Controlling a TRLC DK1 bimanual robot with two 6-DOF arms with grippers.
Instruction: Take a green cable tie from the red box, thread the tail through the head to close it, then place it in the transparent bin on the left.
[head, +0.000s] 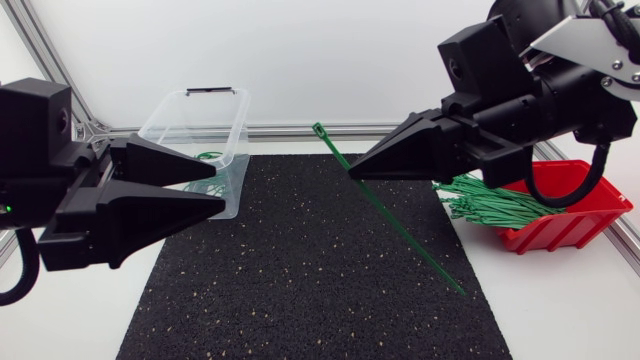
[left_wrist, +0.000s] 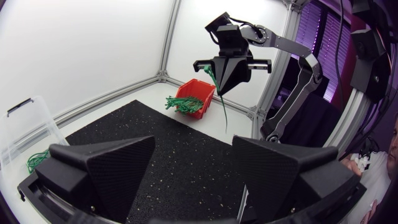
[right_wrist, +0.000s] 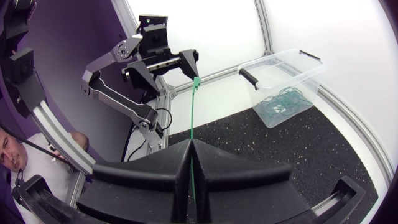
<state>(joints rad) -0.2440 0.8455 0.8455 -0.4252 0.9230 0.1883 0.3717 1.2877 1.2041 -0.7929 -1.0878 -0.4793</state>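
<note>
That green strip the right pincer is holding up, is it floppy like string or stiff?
Probably springy rather than limp: the green cable tie juts nearly straight both ways from the right pincer. Likely very light, being so thin. Its long free tail may wobble when moved.

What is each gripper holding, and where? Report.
Right gripper pinches one green cable tie on its strap, nearer the head than the tail. Left gripper is open, holding nothing.

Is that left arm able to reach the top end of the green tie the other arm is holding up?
Probably yes. The left gripper stands open, and only bare mat lies between it and the cable tie, whose head pokes free past the right gripper.
</note>
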